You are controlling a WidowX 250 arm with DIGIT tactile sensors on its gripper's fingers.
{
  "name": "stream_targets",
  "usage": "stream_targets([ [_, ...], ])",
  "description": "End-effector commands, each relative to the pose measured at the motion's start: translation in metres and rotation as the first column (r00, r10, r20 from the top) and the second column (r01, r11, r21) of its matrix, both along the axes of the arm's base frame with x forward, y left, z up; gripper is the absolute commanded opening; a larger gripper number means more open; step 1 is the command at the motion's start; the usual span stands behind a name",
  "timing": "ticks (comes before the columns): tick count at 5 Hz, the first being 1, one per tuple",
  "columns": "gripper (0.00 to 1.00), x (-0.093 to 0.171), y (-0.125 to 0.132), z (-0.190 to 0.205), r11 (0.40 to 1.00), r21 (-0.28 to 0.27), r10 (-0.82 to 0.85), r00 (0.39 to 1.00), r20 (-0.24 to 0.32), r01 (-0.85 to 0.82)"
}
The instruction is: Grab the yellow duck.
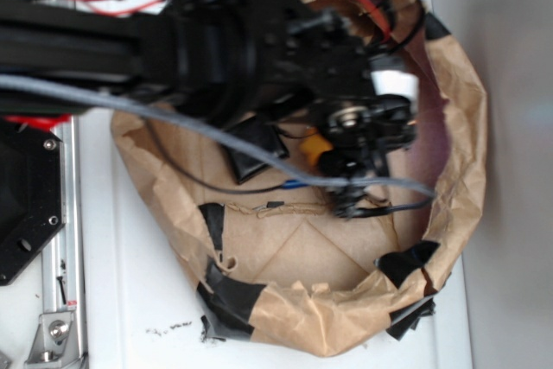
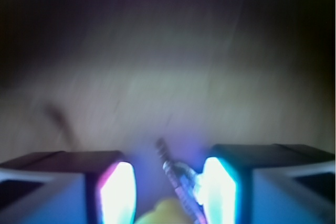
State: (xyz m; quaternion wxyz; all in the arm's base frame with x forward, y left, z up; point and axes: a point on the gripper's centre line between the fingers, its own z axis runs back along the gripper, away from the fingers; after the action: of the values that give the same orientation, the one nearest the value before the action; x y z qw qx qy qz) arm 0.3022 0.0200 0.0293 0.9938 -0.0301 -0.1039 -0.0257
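In the wrist view my gripper is open, and its two lit pads stand well apart. The rounded top of the yellow duck shows at the bottom edge between them, touching neither pad. A silver key bunch lies beside it, close to the right pad. In the exterior view the yellow duck is a small yellow-orange patch right beside the black gripper, which hangs low over the brown paper floor. Most of the duck is hidden by the arm.
A black square wallet lies left of the duck. A crumpled brown paper wall patched with black tape rings the work area. Grey and black cables cross over it. A metal rail runs along the left.
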Motion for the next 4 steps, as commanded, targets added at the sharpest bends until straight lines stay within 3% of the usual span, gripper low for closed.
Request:
stream_targets([
  [1, 0.00, -0.004, -0.004, 0.044, 1.000, -0.025, -0.016, 0.998, 0.069, 0.018],
  [2, 0.00, -0.002, -0.001, 0.072, 0.997, -0.059, -0.048, 0.991, 0.125, 0.055],
  [3, 1.00, -0.009, 0.002, 0.094, 0.986, -0.085, -0.133, 0.985, 0.112, 0.143],
  [4, 1.00, -0.031, 0.010, 0.099, 0.998, -0.051, 0.027, 1.000, 0.000, -0.027],
])
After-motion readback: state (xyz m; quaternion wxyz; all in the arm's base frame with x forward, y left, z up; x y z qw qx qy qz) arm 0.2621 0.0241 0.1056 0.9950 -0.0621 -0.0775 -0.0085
